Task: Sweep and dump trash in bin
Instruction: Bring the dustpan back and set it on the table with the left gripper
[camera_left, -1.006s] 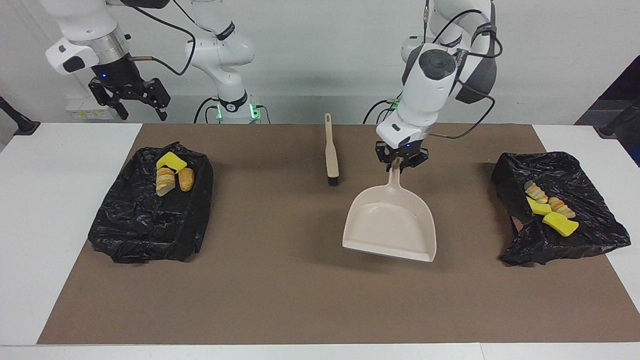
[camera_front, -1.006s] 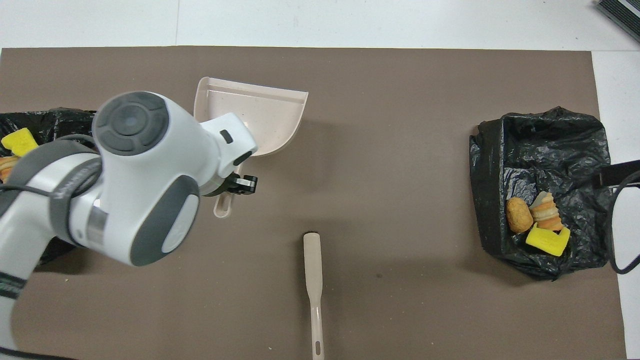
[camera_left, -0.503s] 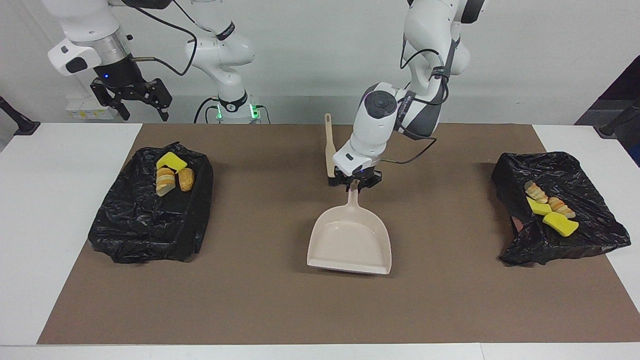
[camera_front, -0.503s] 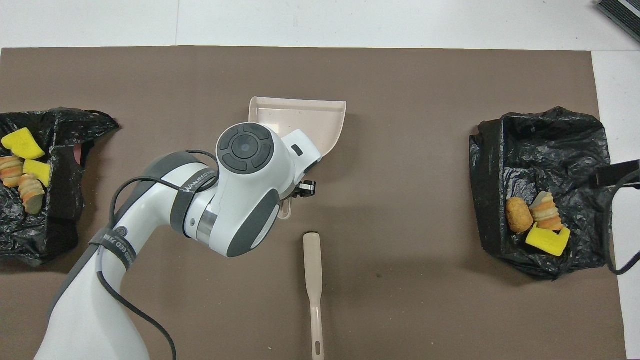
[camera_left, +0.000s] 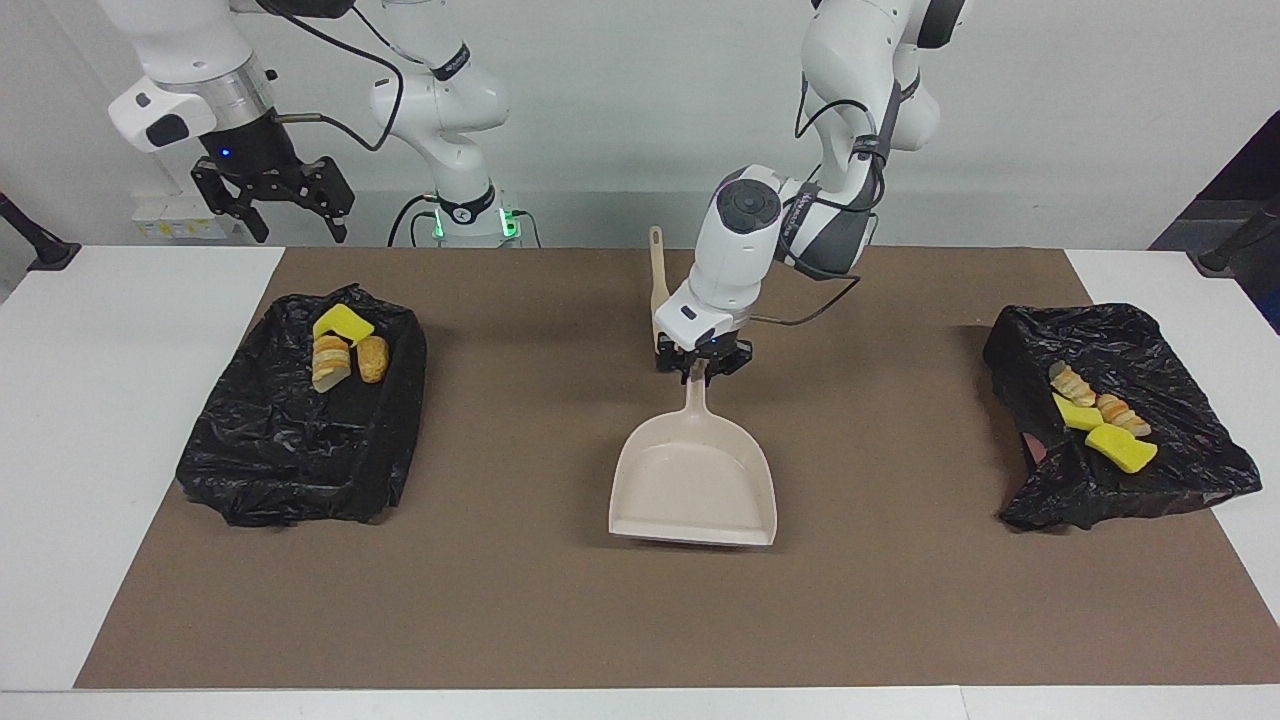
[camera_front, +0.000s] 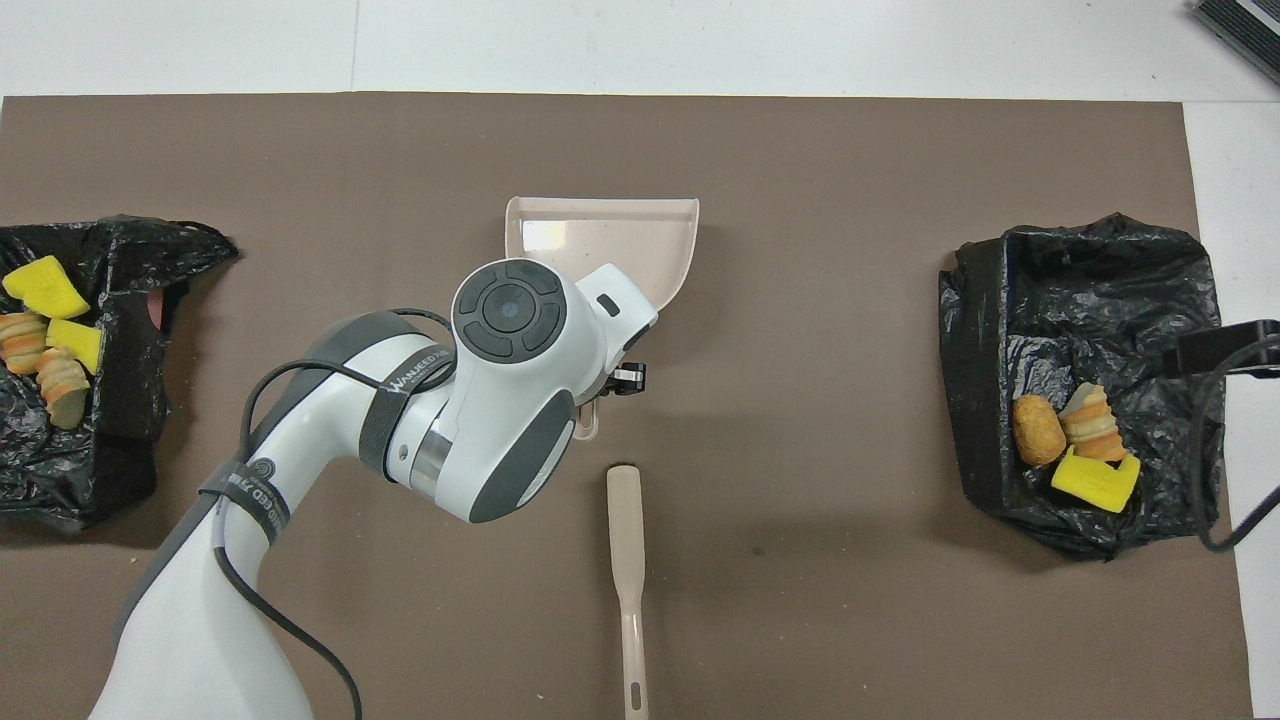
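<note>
The empty dustpan (camera_left: 695, 478) has been carried to the middle and lowered towards the mat (gripped by the left gripper (camera_left: 703, 366)); the right gripper (camera_left: 272, 196) is kept wide open.

Dustpan (camera_left: 695, 485) mid-mat, brush (camera_front: 627, 575) nearer the robots, a bin (camera_left: 290, 450) at each end.

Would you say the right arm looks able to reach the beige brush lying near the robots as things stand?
Probably not cleanly: the left gripper, shut on the beige plastic dustpan, hangs right beside the beige brush; the right gripper waits open.
</note>
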